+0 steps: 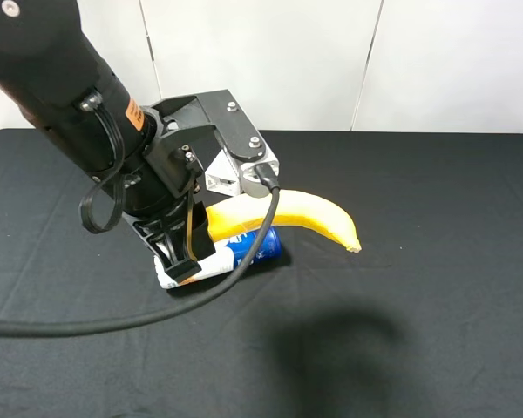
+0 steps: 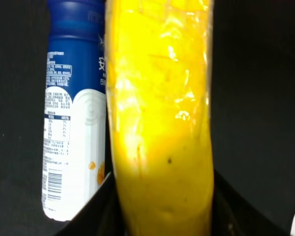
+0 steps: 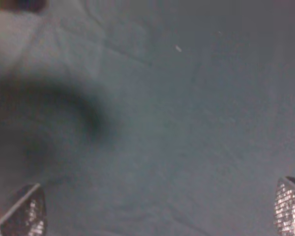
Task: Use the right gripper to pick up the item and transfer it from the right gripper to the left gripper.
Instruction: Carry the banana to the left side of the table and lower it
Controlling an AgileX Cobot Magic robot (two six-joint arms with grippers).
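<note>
A black-clothed tabletop (image 1: 453, 174) fills the scene, with the bulky left arm (image 1: 61, 78), marked by an orange sticker, reaching down over its middle. Beneath it the banana (image 1: 305, 213) curves out toward the right side of the high view. Its near end is pinched between the pressed-in jaws of the left gripper (image 1: 185, 252), and whether it rests on the cloth or hangs just clear cannot be told. A white-and-blue tube (image 1: 244, 252) lies just beside it on the cloth. The right gripper (image 3: 160, 211) is out of the high view, its fingertips (image 3: 27, 211) spread wide over bare cloth and holding nothing. The handover looks complete, with the banana on the left side. The next move seems to call for a steady hold and a right arm kept well clear.
</note>
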